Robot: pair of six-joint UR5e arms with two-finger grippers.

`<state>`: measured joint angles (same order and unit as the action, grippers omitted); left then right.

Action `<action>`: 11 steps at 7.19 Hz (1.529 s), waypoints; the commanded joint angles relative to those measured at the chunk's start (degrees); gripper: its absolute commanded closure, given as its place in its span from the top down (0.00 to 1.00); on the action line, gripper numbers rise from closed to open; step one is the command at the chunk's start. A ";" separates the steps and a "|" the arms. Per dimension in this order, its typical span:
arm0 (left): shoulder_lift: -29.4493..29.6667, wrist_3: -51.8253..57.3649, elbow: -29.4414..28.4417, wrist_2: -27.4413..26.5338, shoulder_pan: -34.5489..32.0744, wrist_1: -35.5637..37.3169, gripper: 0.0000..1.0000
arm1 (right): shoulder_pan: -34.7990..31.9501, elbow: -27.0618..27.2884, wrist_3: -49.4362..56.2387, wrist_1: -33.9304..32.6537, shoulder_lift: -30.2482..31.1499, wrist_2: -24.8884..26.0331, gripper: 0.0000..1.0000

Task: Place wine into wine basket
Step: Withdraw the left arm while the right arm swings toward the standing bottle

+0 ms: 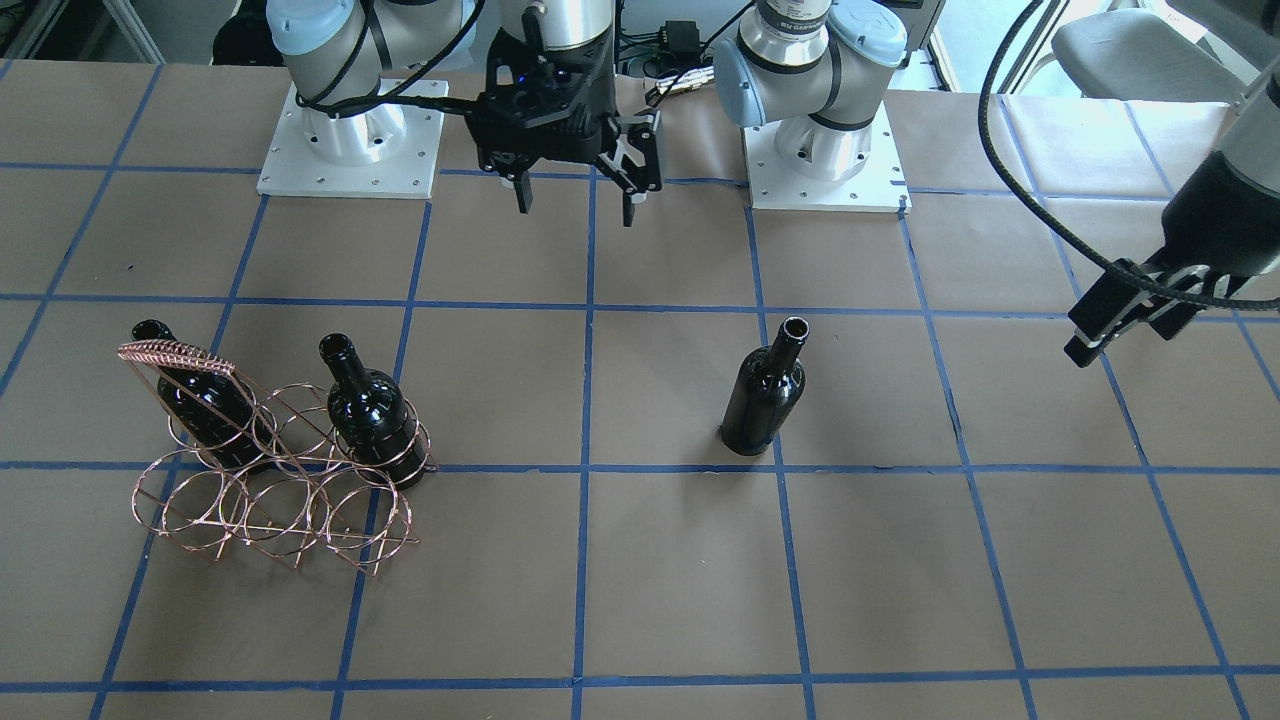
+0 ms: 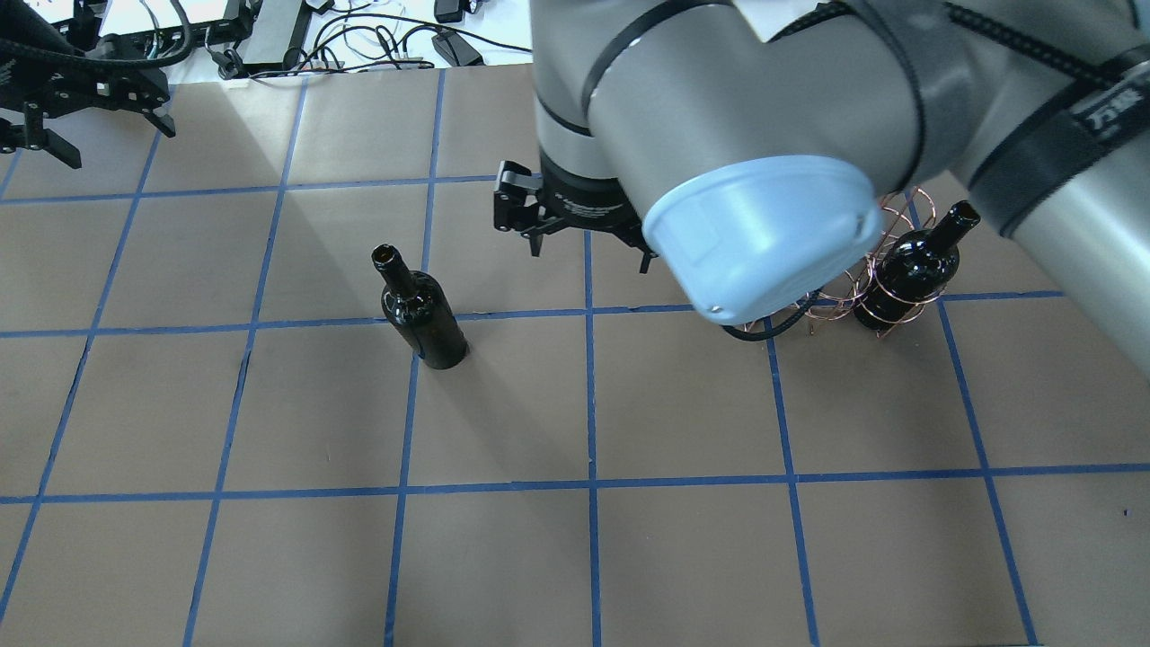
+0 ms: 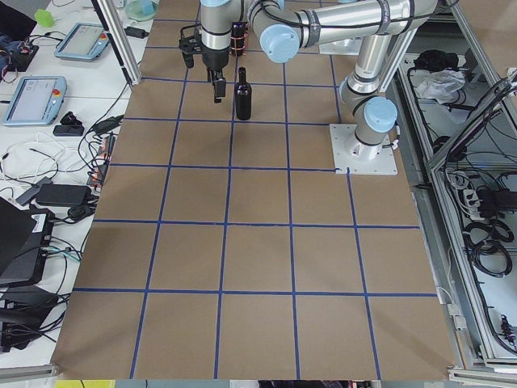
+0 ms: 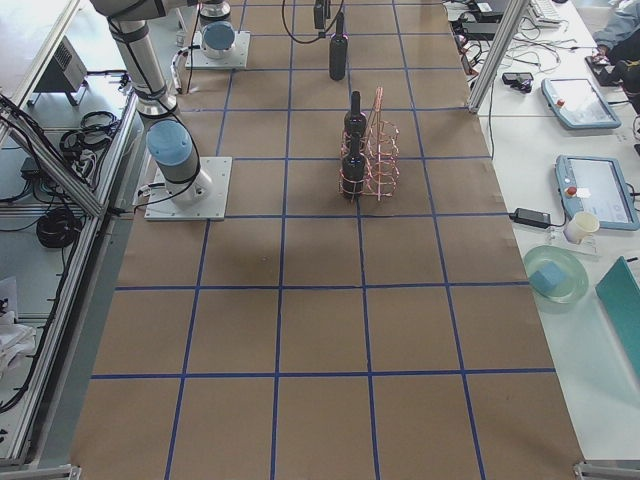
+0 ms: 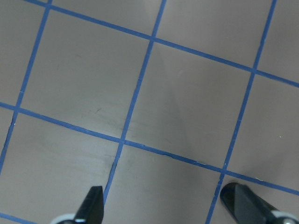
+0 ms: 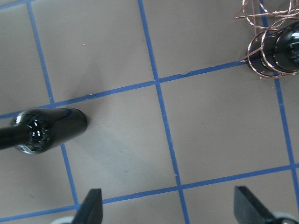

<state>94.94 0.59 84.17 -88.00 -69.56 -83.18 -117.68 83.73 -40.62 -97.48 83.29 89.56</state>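
Bench [image 1: 660, 600]: wine basket [image 1: 270, 500] on robot's R side, 2 bottles [image 1: 370, 410] in robot-side rings, 4 rings free. Wine [image 1: 762, 395] upright mid-bench, well apart from basket. R pincer [image 1: 577, 210] spread, hovering nearby, prob. pre-grasp. L pincer [image 1: 1120, 340] spread, parked aside.

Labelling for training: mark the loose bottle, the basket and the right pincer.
Loose bottle [image 1: 765, 395]: front-facing view, on its body.
Basket [image 1: 176, 353]: front-facing view, on its coiled handle.
Right pincer [image 1: 577, 205]: front-facing view, midway between its fingertips.

I log a silver-grey tubular right arm [image 2: 701, 90] and left arm [image 1: 1252, 135], pale blue round joint caps [image 2: 764, 234] and white square screw-dotted base plates [image 1: 400, 172]. Both the right gripper [image 1: 577, 212] and left gripper [image 5: 162, 193] are black. The right arm carries a black braided cable [image 2: 1033, 45] and a white-lettered black strap [image 2: 1105, 115].
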 commanded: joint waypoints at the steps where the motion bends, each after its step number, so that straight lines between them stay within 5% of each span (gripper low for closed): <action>1: 0.33 0.29 0.20 -3.72 1.61 -0.75 1.00 | -8.05 -7.23 -12.84 -0.70 -8.18 0.09 1.00; 3: 0.07 0.29 0.56 -8.22 3.36 -1.73 1.00 | -14.31 -8.50 -17.91 -8.93 -14.97 2.36 1.00; 7: 0.42 0.38 2.05 -8.15 3.99 -1.38 1.00 | -14.34 -8.41 -10.37 -18.51 -20.95 5.45 0.99; 11: 0.51 0.29 2.93 -8.33 3.99 -1.20 1.00 | -13.63 -8.50 -4.83 -21.09 -21.94 7.73 0.95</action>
<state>95.43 0.91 86.64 -96.26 -65.56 -84.40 -131.39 75.24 -47.15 -118.10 61.52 96.33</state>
